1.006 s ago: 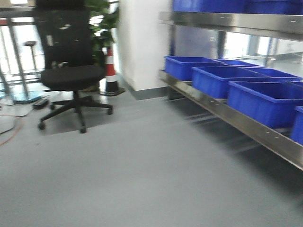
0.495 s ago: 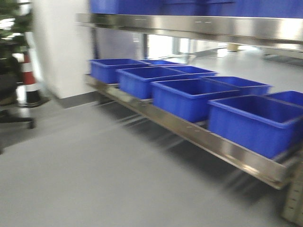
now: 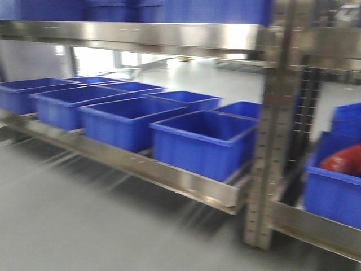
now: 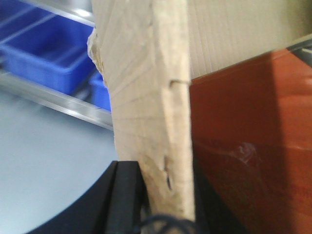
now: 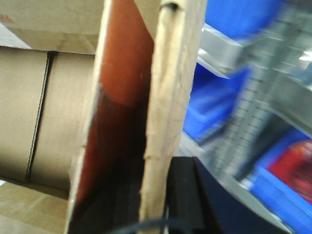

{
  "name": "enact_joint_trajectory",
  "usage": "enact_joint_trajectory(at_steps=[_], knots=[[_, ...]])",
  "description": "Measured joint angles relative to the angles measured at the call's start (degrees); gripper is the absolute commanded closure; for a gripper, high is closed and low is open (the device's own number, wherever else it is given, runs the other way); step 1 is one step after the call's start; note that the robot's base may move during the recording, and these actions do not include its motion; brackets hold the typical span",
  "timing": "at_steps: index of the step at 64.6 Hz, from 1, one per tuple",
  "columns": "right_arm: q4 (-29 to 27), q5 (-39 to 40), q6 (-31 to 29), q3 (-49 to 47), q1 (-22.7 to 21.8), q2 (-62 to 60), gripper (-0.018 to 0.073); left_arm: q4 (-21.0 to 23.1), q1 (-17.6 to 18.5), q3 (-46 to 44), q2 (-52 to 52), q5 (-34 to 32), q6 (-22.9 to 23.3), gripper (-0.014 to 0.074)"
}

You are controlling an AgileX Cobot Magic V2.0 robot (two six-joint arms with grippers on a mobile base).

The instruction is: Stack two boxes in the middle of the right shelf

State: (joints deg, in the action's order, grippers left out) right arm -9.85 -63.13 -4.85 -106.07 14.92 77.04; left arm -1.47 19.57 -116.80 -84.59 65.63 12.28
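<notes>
A brown cardboard box (image 4: pixel 146 97) fills the left wrist view, its raw wall edge running up from my left gripper (image 4: pixel 161 195), which is shut on that wall; one black finger (image 4: pixel 126 195) presses its outer side. In the right wrist view my right gripper (image 5: pixel 156 195) is shut on another wall edge of the box (image 5: pixel 170 87), black finger (image 5: pixel 183 195) outside. More cardboard with a dark seam (image 5: pixel 39 112) lies behind; I cannot tell whether it is a second box. The steel shelf (image 3: pixel 169 175) shows in the blurred front view, where neither gripper appears.
Several blue bins (image 3: pixel 203 141) stand in a row on the low steel tier, under an upper steel rail (image 3: pixel 169 35). A grey perforated upright (image 3: pixel 271 141) divides the rack. Right of it, another blue bin (image 3: pixel 338 192) holds something red. Grey floor (image 3: pixel 84 226) lies in front.
The front view has swung right along the rack: the office chair, cone and white pillar have left the picture, and the upright and the right-hand bay have come in.
</notes>
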Motion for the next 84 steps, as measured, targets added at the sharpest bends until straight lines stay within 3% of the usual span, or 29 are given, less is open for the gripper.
enact_joint_trajectory(at_steps=[84], knots=[[0.0, 0.0, 0.0, 0.0, 0.0, 0.0, 0.0711, 0.1, 0.0, 0.0, 0.0, 0.0, 0.0, 0.0708]])
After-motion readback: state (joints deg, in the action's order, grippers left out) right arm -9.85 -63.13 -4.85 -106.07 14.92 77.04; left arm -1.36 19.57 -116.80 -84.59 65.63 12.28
